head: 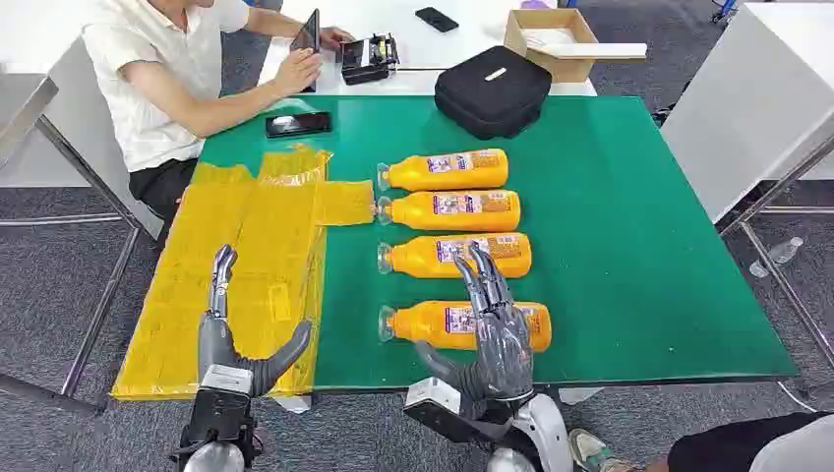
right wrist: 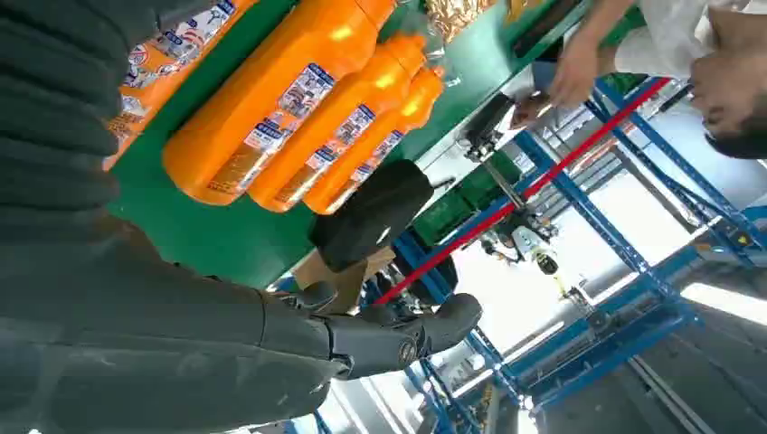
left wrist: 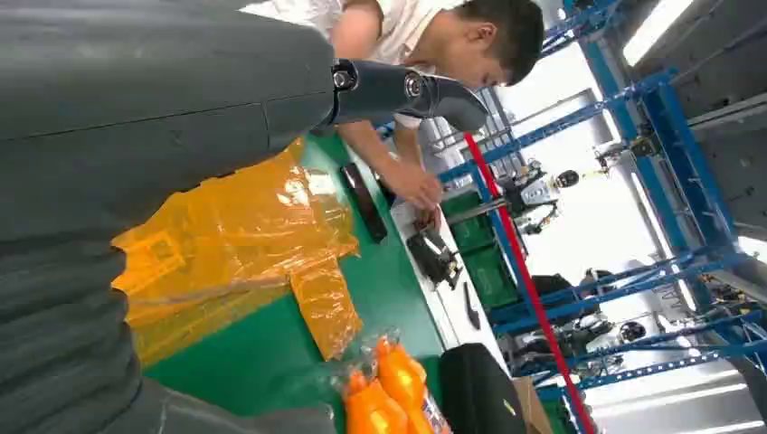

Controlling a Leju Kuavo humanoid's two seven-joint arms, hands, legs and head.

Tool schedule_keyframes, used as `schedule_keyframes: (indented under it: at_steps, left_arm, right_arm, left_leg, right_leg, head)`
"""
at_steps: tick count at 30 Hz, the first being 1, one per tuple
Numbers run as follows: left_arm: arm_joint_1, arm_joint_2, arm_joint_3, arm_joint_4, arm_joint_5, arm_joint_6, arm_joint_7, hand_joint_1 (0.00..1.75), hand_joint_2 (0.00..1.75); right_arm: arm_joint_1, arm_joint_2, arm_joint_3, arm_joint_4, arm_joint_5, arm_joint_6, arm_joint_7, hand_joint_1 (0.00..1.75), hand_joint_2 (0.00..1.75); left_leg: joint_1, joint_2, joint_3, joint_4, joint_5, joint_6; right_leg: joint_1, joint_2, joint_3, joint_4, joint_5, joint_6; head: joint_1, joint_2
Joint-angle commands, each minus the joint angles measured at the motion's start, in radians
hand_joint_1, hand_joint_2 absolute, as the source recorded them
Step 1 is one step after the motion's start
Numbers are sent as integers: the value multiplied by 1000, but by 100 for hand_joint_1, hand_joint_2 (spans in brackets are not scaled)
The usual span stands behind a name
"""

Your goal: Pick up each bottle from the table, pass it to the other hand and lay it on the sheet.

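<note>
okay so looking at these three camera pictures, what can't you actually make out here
- Nearest bottle, head view: the right hand covers part of its label.
- Bottle label text, every view: too small to read.
- Left hand, head view: whether it touches the yellow sheet cannot be told.
- Cardboard box, head view: contents unclear.

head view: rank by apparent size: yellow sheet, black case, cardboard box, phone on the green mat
1. yellow sheet, by far the largest
2. black case
3. cardboard box, though it sits farther from the camera and looks close to the case, so that order is unsure
4. phone, the smallest
</note>
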Motion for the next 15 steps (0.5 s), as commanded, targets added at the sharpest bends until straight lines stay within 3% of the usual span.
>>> schedule_keyframes:
  at_steps: [1, 2, 4, 10, 15]
  left_arm:
    - [-30, -19, 15, 43, -1, 2, 4, 0, 175]
    - [-30, -19, 15, 43, -1, 2, 4, 0, 175]
    - [-30, -19, 15, 43, -1, 2, 4, 0, 175]
    - [-30, -19, 15, 43, -1, 2, 4, 0, 175]
    - [-28, -19, 16, 40, -2, 5, 3, 0, 175]
  right_arm:
    - [-30, -30, 17, 56, 1, -2, -1, 0, 175]
    - [-30, -30, 17, 56, 1, -2, -1, 0, 175]
    - [-30, -30, 17, 56, 1, -2, -1, 0, 175]
    - [-30, -30, 17, 56, 1, -2, -1, 0, 175]
    - [-31, -24, 12, 55, -6, -10, -1, 0, 175]
  left_leg:
    - [0, 2, 8, -1, -3, 1]
    - [0, 1, 2, -1, 0, 0]
    - [0, 2, 7, -1, -2, 1]
    - [0, 1, 2, -1, -1, 0]
    - [0, 3, 9, -1, -3, 1]
  right_leg:
    - [1, 0, 8, -2, -2, -5]
    - [1, 0, 3, -1, 0, -2]
    - [1, 0, 7, -1, -2, -5]
    - [0, 0, 3, -1, 0, -2]
    - [1, 0, 9, -1, -3, -6]
  head:
    - [0, 0]
    - [0, 0]
    - [0, 0]
    - [0, 0]
    - [0, 0]
